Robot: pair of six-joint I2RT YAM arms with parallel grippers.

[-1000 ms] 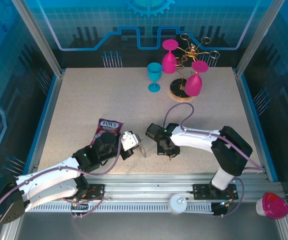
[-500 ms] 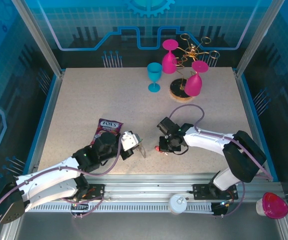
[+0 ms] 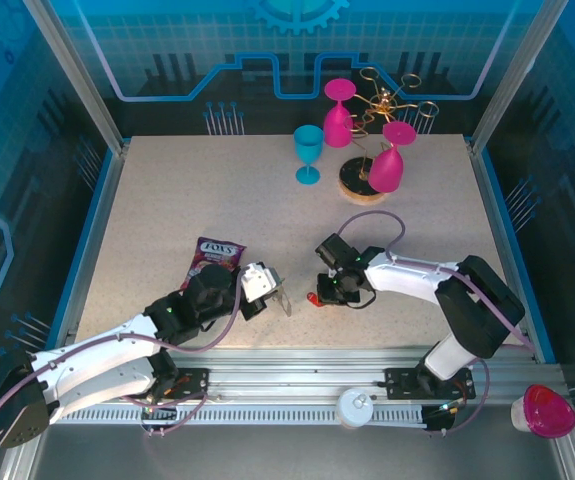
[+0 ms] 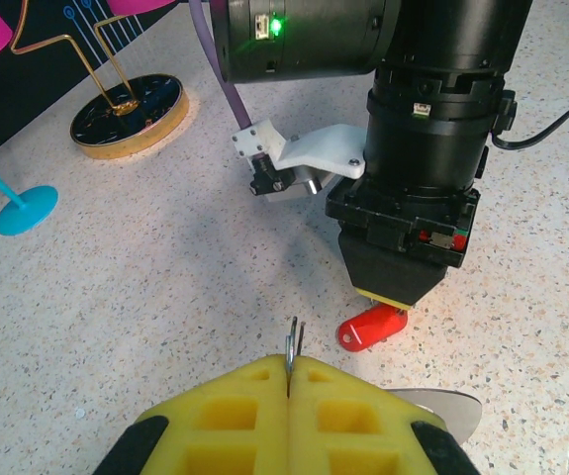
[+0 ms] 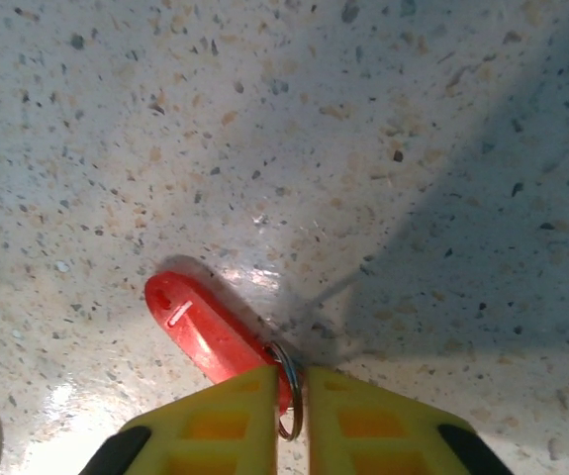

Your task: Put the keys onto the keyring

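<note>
L arm: left gripper (image 3: 273, 292) is held well above the near-centre of the speckled beige table (image 3: 197, 190). Its yellow foam pads (image 4: 235, 416) are pressed tight together, pinching one thin silver wire ring of the keyring (image 4: 292, 343), a dark grey oval loop w/ a cluster of silver wire rings. The ring stands upright in the seam btwn the pads. The grey loop sticks out past the fingertips on the right side, well above the table.

R arm: right gripper (image 3: 330, 295) points straight down just right of the left one, tips at table lvl. The keys (image 5: 205, 332), a small red plastic tag w/ a tiny silver ring at one end, lie on the table near centre, btwn the two grippers. The tag end points left toward the keyring, near it but apart. The ring end sits in the narrow slit btwn the right gripper's yellow pads, against one pad. Can't tell from the wrist cam whether the pads actually clamp it or just straddle it.

Other: purple foil snack packet (image 3: 217, 255) just far of the left arm's wrist. Teal plastic goblet (image 3: 308, 152) and gold wire glass rack (image 3: 372, 105) w/ pink glasses (image 3: 339, 115) are at the far side, well apart from the grippers.
</note>
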